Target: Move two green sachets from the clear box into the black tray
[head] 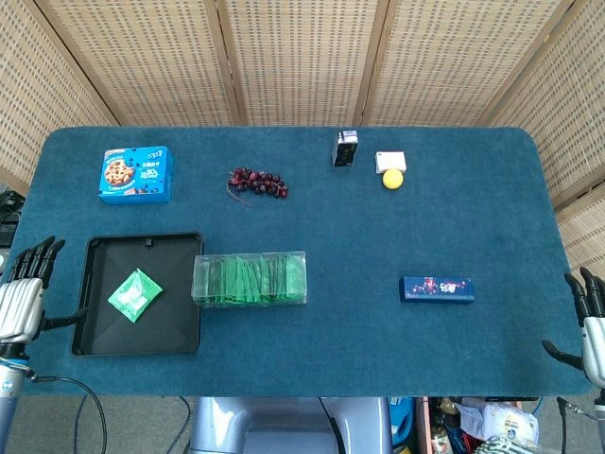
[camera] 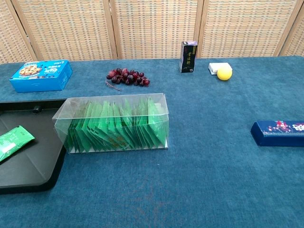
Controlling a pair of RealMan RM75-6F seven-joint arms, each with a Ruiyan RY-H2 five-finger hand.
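Note:
A clear box point(head: 250, 280) point(camera: 114, 123) packed with several upright green sachets stands just right of the black tray point(head: 104, 328) point(camera: 33, 166). One green sachet point(head: 135, 292) point(camera: 12, 141) lies flat inside the tray. My left hand point(head: 23, 288) hovers at the table's left edge beside the tray, fingers spread and holding nothing. My right hand point(head: 591, 326) is at the far right edge, fingers apart and empty. Neither hand shows in the chest view.
A blue cookie box point(head: 136, 174) sits at the back left, dark grapes point(head: 257, 182) behind the clear box. A small dark carton point(head: 345, 148), a white pack point(head: 390, 161) and a yellow ball point(head: 392, 179) stand further back. A dark blue box point(head: 437, 288) lies at the right.

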